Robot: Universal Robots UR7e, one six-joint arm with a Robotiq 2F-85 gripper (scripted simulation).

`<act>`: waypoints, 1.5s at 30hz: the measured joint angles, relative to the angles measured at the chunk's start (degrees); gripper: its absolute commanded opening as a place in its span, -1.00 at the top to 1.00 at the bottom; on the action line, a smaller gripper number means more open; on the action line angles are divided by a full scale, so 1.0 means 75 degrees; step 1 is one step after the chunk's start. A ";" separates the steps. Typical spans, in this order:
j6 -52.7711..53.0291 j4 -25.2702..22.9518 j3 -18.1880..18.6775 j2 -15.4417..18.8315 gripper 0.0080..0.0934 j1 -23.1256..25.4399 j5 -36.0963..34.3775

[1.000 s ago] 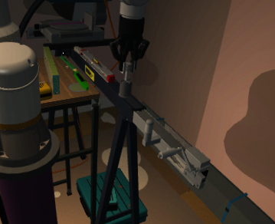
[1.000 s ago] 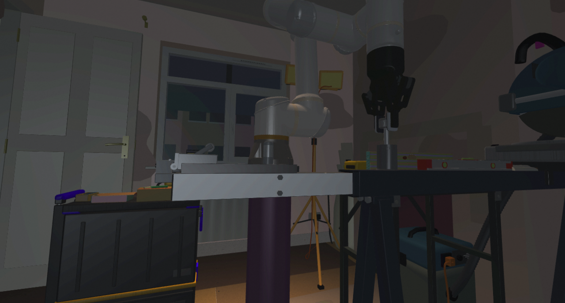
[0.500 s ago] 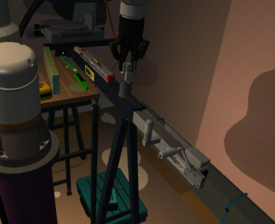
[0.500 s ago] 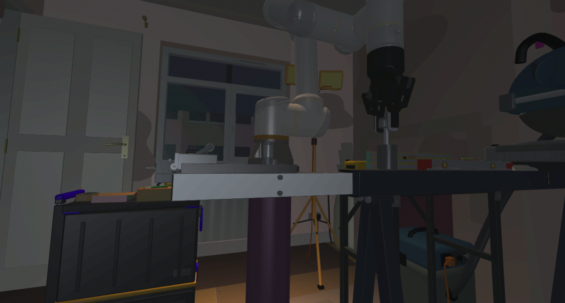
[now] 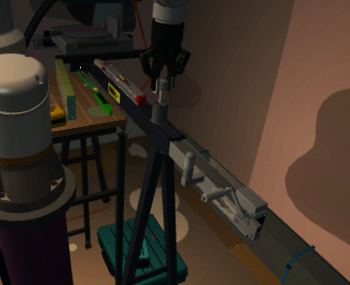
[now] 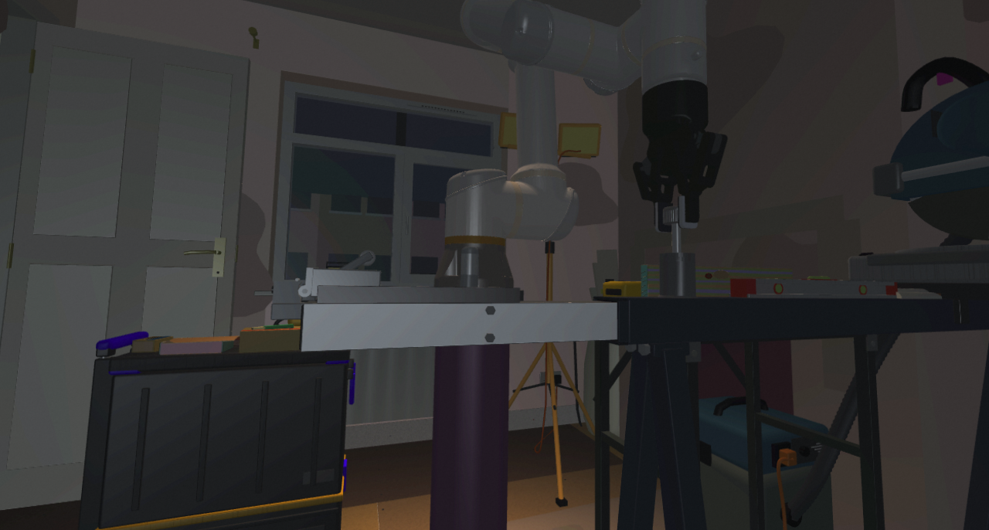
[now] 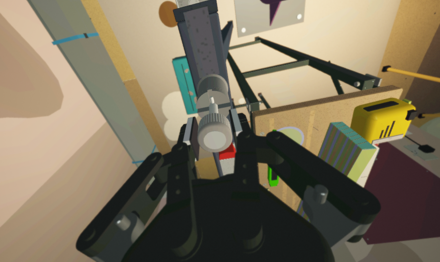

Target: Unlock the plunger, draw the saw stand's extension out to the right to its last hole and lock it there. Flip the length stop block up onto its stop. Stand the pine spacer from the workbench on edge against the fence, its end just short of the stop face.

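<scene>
The plunger's knurled grey knob (image 7: pixel 214 133) stands raised on its thin stem above its round housing (image 5: pixel 159 113) on the saw stand's dark rail. My gripper (image 5: pixel 163 87) hangs straight above it with the knob between its fingers, and it is open and holds nothing. The grey extension (image 5: pixel 213 178) reaches out along the wall from the rail. Its length stop block (image 5: pixel 250 210) lies at the far end with a lever beside it. The pine spacer (image 5: pixel 65 88) lies on the workbench, next to a yellow tape measure (image 7: pixel 382 118).
The mitre saw (image 6: pixel 944 160) sits on the stand's other end. A spirit level (image 5: pixel 123 83) lies along the rail near the plunger. A green tool case (image 5: pixel 140 249) sits on the floor under the stand. A black tool chest (image 6: pixel 214 423) stands below the extension's end.
</scene>
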 measured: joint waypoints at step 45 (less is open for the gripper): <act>0.0000 0.1401 -0.0735 -0.0673 -0.17 0.0000 0.0000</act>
